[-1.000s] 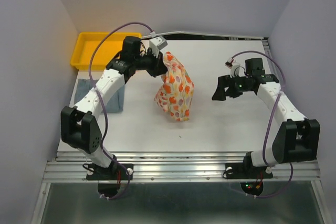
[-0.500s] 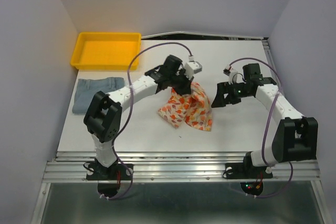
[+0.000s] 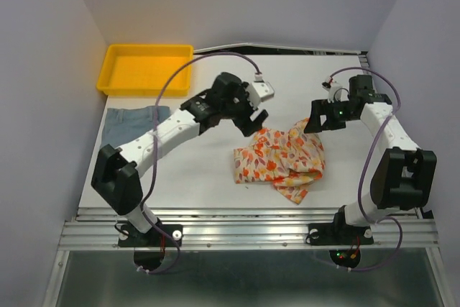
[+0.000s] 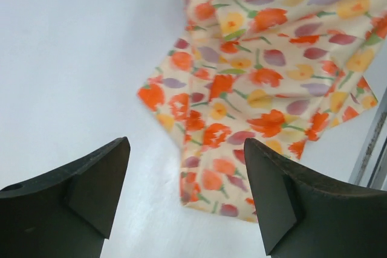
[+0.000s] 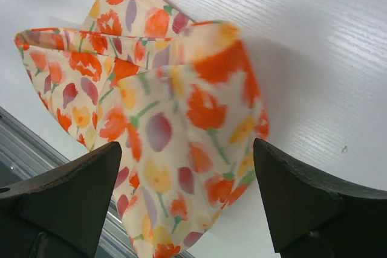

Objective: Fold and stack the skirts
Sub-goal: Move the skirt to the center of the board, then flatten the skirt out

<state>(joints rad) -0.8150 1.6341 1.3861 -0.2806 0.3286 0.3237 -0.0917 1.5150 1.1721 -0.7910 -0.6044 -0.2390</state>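
Note:
The cream floral skirt (image 3: 279,161) lies crumpled on the table right of centre, with folds piled on one another. My left gripper (image 3: 252,121) hovers open just behind its left corner, nothing between its fingers (image 4: 91,191); the skirt (image 4: 260,77) lies on the table beyond them. My right gripper (image 3: 315,117) hangs open over the skirt's far right edge, and its wrist view looks down on the bunched floral cloth (image 5: 163,119) between its fingers (image 5: 314,203). The light blue-grey skirt (image 3: 128,123) lies flat at the table's left edge, partly hidden by the left arm.
A yellow tray (image 3: 108,80) stands at the back left corner. The metal rail (image 3: 244,217) runs along the table's near edge, close to the floral skirt's front corner. Grey walls close in the left and right sides.
My left gripper carried the floral skirt from the middle of the table to right of centre, then opened and let it drop onto the table. The right gripper drew back slightly.

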